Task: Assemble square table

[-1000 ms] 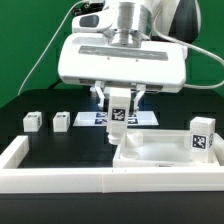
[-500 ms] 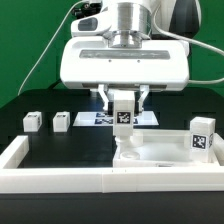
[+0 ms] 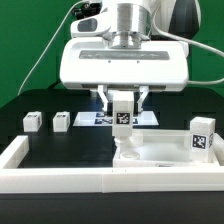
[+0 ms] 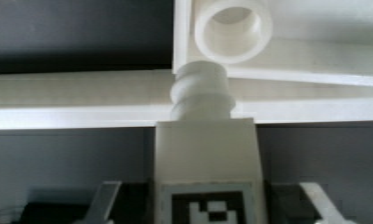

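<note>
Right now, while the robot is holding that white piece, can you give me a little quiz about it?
1. True or false: the gripper holds a tagged leg upright.
2. In the wrist view, the held leg's screw tip is: A) inside the round socket; B) outside the socket, which shows empty; C) hidden from view.
3. Fill in: the number of loose legs lying apart at the exterior view's left is ____.

Key: 1 true; 2 B; 3 two.
</note>
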### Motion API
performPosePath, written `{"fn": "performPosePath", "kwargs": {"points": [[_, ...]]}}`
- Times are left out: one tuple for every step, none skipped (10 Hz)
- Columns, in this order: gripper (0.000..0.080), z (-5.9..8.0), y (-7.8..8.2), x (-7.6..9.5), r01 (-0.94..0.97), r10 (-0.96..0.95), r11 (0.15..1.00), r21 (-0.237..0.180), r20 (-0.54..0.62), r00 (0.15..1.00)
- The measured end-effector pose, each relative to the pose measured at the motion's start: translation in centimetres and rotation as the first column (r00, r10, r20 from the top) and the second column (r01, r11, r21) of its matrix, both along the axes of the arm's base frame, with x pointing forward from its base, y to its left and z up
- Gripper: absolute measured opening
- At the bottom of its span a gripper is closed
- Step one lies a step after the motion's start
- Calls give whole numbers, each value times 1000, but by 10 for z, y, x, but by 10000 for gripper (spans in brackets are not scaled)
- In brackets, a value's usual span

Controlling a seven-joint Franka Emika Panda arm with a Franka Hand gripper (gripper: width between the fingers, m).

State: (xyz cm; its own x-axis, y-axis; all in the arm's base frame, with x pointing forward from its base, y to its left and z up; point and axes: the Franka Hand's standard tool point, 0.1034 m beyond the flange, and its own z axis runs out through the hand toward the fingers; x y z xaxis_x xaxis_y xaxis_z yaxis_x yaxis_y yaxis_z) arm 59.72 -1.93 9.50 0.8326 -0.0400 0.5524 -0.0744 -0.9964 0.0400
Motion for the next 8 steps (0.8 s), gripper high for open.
{"fn": "performPosePath", "kwargs": {"points": [[290, -1, 4, 0, -5, 5, 1000, 3, -2, 1000], [290, -2, 6, -1, -8, 8, 1000, 4, -3, 1000], [290, -5, 8, -2, -11, 11, 1000, 4, -8, 1000], [290, -8, 10, -3, -15, 15, 1000, 4, -11, 1000], [290, -11, 10, -4, -16, 16, 1000, 2, -14, 1000], [290, -17, 9, -5, -17, 17, 1000, -1, -19, 1000], [290, -22, 11, -6, -20, 20, 1000, -1, -25, 999], [290, -25, 11, -6, -20, 19, 1000, -2, -29, 999]]}}
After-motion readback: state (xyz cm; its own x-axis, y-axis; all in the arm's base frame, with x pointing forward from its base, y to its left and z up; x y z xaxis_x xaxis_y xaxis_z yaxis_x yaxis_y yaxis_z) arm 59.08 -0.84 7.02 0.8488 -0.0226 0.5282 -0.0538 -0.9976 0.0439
